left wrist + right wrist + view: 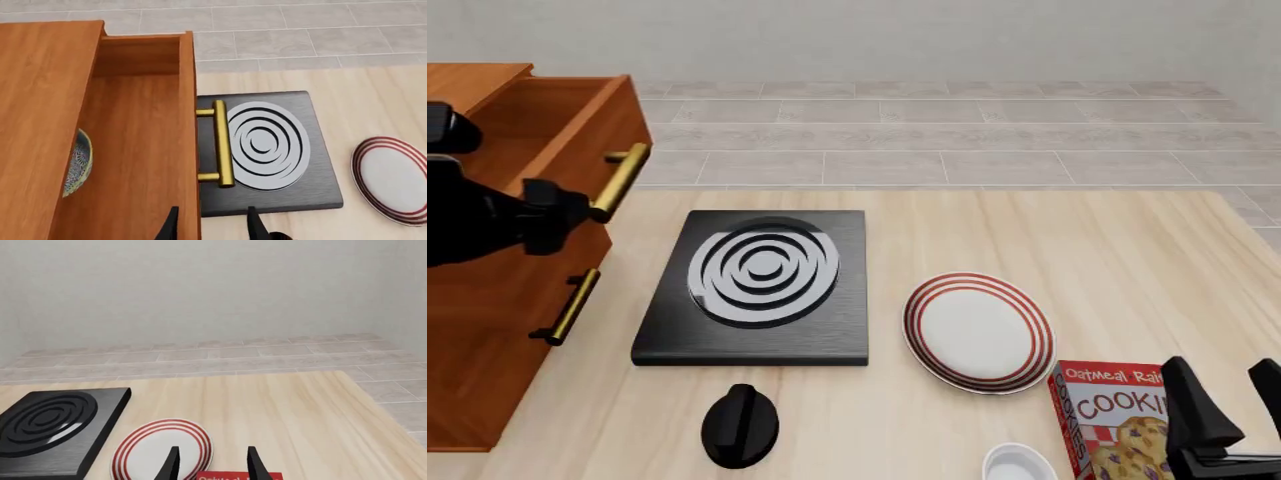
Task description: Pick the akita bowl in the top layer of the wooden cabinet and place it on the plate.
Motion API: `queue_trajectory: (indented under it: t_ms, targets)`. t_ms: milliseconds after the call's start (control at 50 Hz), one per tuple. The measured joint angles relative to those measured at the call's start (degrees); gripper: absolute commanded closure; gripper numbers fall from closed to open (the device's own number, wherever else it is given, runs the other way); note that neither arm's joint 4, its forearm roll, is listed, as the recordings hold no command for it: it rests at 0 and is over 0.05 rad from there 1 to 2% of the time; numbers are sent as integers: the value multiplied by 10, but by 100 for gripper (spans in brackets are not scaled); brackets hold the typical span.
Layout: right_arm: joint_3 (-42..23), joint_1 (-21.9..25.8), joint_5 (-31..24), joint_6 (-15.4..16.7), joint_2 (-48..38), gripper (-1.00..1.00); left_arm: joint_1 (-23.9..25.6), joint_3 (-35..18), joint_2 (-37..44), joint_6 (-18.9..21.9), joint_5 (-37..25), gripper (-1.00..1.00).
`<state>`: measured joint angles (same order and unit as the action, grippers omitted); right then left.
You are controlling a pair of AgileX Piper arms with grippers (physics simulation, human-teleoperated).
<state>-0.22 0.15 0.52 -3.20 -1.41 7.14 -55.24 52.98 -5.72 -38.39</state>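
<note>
Nearest of all, at the table's near right corner, the right gripper [1228, 400] hangs with its two black fingers spread and nothing between them, just above a red cookie box [1114, 425]. Left of the box a small plain white bowl [1018, 465] peeks in at the near edge, and further left a black knob [739, 425] lies on the pale wood table [1121, 260].

Moving away, the plate [978, 331] with its red rings sits bare, just right of the black stove [754, 285], the two close but not touching. In the right wrist view the plate [162, 450] lies right beyond the parted fingertips [255, 462], with the stove [57, 432] off to its left.

Over on the left, the cabinet [494, 340] stands at the table's edge, and its top drawer [567, 125] is pulled out, brass handle [618, 180] jutting toward the stove. The left arm is up there beside it, and its gripper [212, 225] shows in its own wrist view with fingers apart, gripping nothing, hovering over the drawer's front edge with the handle [222, 145] just beyond. In that same view the bowl [79, 162], netted in dark blue, is inside the open drawer [143, 140], half hidden behind the cabinet's [37, 100] top panel. From the front the bowl can't be seen at all. Far beyond, a grey tiled floor runs back to the wall
</note>
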Motion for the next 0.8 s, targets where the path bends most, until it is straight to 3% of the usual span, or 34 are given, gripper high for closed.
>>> queue_trajectory:
  t_ms: [800]
  targets:
    - [0, -1, 1, -3, 1, -100, 95, -11, 16, -60, 9, -100]
